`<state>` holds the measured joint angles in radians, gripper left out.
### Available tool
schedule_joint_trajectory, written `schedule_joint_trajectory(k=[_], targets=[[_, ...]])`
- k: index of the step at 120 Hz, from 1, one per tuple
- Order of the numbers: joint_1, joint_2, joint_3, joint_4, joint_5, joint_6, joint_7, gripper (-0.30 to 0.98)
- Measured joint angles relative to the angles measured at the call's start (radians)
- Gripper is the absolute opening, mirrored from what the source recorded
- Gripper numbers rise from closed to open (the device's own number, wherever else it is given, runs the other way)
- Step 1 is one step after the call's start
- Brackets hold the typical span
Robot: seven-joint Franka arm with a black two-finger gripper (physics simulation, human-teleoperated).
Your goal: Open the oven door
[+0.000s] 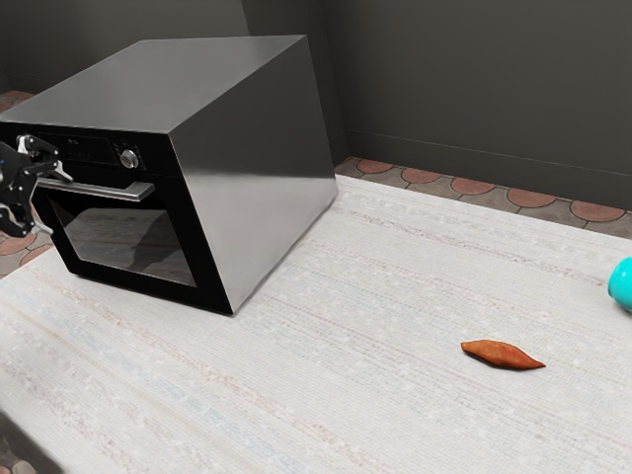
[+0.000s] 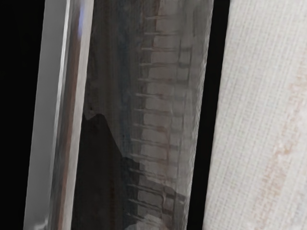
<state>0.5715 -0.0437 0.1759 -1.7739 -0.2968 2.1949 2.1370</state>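
Gripper: we see the gripper [image 1: 56,204] at the exterior view's left edge, in front of the oven [image 1: 252,168]. Its two fingers [image 1: 60,174] stand wide apart, one above the other, beside the end of the handle [image 1: 118,192] at the exterior view's left. The upper fingertip overlaps that end in the exterior view, and the lower one lies below the level of the bar. We cannot tell whether either finger touches the metal. We record a wide gap, with nothing gripped.

Oven door: the oven door [image 1: 194,242] is on the front of the oven, toward the exterior view's left, and sits flush in its closed position. It has a black frame around a dark glass window [image 1: 128,240]. The handle is a straight metallic bar across its upper part. Above it, on the black control panel [image 1: 84,148], we note one round silver knob [image 1: 129,158].

Wrist view: the camera looks closely at the door front. The handle runs lengthwise beside the window; pale bars and dark shapes show in the glass. Past the door's black border we see the pale woven cloth.

Surroundings: the oven stands on the table, which is covered by a pale striped cloth [image 1: 346,306]. Well apart from the oven, toward the exterior view's right, lies an orange-brown sweet potato [image 1: 501,355], tapered at both ends. Beyond it, a rounded turquoise object [image 1: 622,284] is cut off by the view's edge. Behind the table we note reddish, scallop-patterned floor tiles [image 1: 525,198] and a dark grey wall [image 1: 464,99].
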Motion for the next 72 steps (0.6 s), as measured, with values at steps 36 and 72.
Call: schedule_joint_trajectory(k=[36, 72], targets=[[-0.014, 0.008, 0.006, -0.008, -0.007, -0.014, -0.004, 0.69], [0.121, -0.772, 0.558, -0.419, 0.118, -0.214, 0.048, 0.64]])
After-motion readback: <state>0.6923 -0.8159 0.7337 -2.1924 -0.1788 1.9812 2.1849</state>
